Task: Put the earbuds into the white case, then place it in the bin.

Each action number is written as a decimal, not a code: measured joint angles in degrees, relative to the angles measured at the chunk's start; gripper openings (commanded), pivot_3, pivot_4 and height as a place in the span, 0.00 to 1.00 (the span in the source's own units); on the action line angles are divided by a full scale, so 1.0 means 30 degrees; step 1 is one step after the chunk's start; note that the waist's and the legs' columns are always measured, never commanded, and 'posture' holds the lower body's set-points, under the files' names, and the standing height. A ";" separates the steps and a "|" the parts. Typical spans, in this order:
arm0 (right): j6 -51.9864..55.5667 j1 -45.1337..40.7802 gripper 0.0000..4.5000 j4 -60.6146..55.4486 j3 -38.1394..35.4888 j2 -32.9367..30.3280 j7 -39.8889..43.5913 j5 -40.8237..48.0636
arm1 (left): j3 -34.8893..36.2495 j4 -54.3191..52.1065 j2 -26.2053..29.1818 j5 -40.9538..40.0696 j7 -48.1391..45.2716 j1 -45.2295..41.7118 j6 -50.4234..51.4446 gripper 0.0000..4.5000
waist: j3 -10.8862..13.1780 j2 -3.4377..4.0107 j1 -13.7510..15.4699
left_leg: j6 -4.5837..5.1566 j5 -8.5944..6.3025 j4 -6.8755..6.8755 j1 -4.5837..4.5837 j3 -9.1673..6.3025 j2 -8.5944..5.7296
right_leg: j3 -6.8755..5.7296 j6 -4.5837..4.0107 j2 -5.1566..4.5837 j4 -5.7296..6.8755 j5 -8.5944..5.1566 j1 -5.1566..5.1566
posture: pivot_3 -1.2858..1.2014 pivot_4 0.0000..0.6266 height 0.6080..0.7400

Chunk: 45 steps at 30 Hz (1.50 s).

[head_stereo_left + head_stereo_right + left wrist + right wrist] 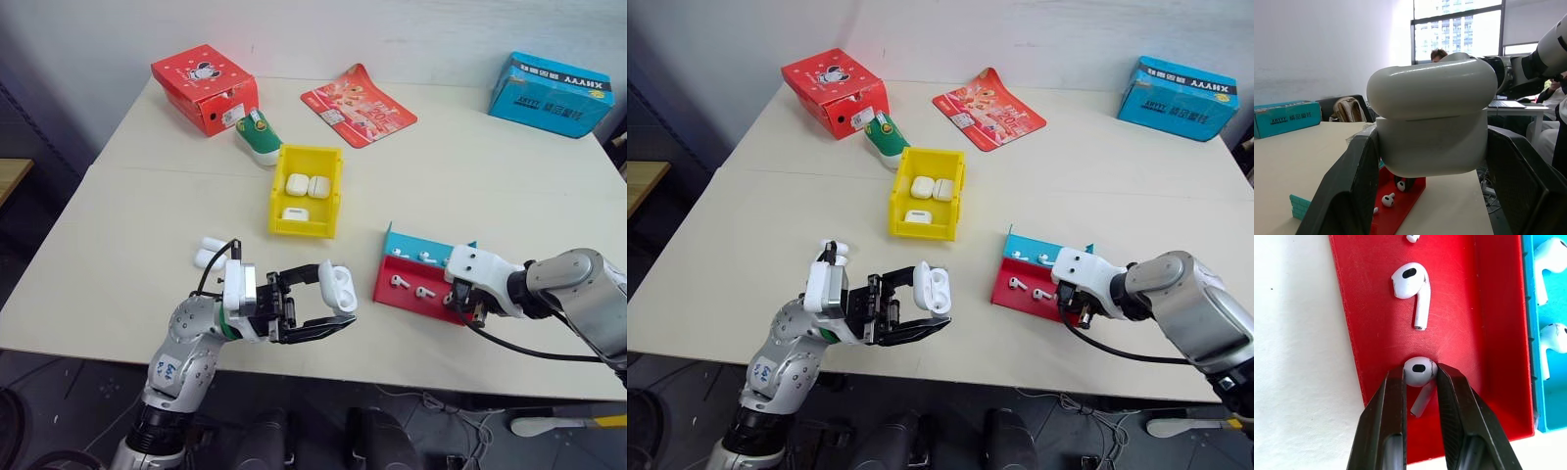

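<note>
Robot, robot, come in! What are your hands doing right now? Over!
Left end effector shut on white case, lid open. Right end effector pinching an earbud in the red tray. Nothing in the way.

So the left end effector [926, 311] has a white case [933, 288] clamped between its fingers, lid flipped up, held above the desk [1097, 176]. The yellow bin [897, 208] sits just beyond it with three cases inside. The right end effector [1080, 315] is down in the red-and-blue tray [1004, 290], among the earbuds [1015, 283].
</note>
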 measured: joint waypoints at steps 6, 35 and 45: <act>-0.0110 0.0505 0.10 0.0320 -0.1449 0.1113 -0.0281 0.0880 | 0.0014 0.0000 -0.0128 -0.0387 -0.0002 -0.0055 0.0138 0.62 | 0.0002 0.0003 0.0005 | 0.0001 0.0000 0.0001 -0.0014 0.0003 0.0000 | 0.0000 0.0000 -0.0003 0.0003 0.0000 -0.0012 | 0.52 0.24 1.00; -0.9407 0.1870 0.10 -0.5846 -0.8533 1.4746 -0.3154 1.3232 | 0.0265 0.3048 -0.2593 -0.3809 -0.1718 -0.5926 0.3462 0.62 | 0.0005 -0.0004 -0.0018 | 0.0018 -0.0002 0.0066 -0.0040 -0.0040 -0.0015 | -0.0067 0.0006 0.0021 0.0072 0.0004 -0.0002 | 0.52 0.24 1.00; -1.0226 0.1744 0.10 -0.4935 -0.7778 1.3569 -0.3323 1.2851 | 0.0262 0.3208 -0.2684 -0.2970 -0.1716 -0.5798 0.3470 0.62 | 0.0005 -0.0004 -0.0023 | 0.0024 -0.0006 0.0063 -0.0042 -0.0045 -0.0013 | -0.0068 0.0004 0.0011 0.0065 0.0003 -0.0003 | 0.52 0.24 1.00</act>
